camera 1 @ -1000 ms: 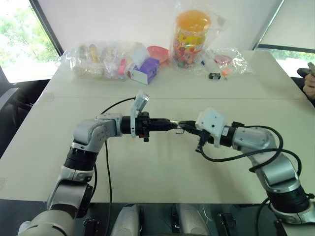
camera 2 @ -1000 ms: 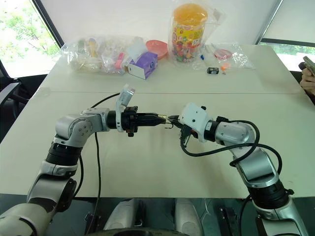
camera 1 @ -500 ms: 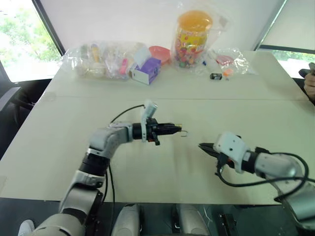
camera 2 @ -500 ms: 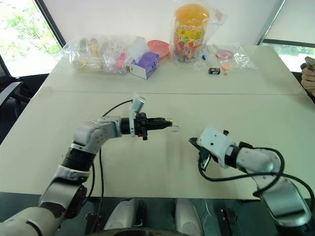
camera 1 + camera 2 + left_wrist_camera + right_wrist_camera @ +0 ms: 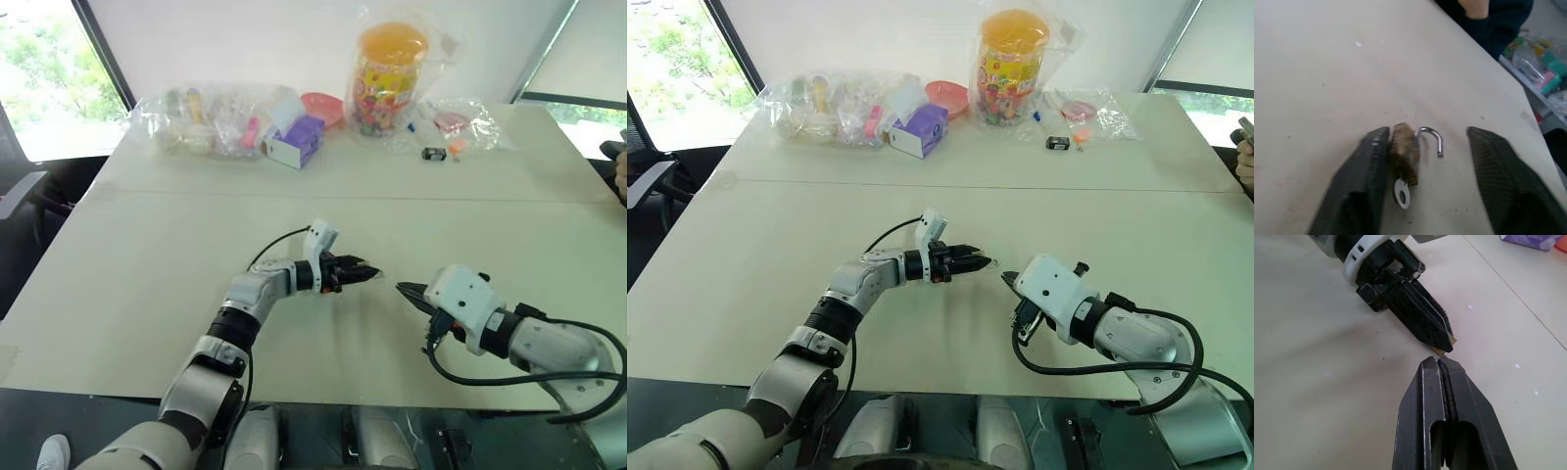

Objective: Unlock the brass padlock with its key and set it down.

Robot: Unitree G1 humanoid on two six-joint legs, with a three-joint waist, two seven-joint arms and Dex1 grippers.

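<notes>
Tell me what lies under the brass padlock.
The brass padlock lies on the bare cream table, shackle swung open, between the open left gripper fingers, against one. A silvery key head pokes out beneath it. The keyhole is hidden.

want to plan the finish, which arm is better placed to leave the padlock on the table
Left. Its gripper is open around the brass padlock, which lies on the table with its shackle sprung. The right gripper is shut and apart.

A yellow-gold brass padlock [image 5: 1403, 152] with a silver shackle [image 5: 1433, 138] is seen on a cream table [image 5: 1327, 73], flanked by black fingers [image 5: 1369, 161].
</notes>
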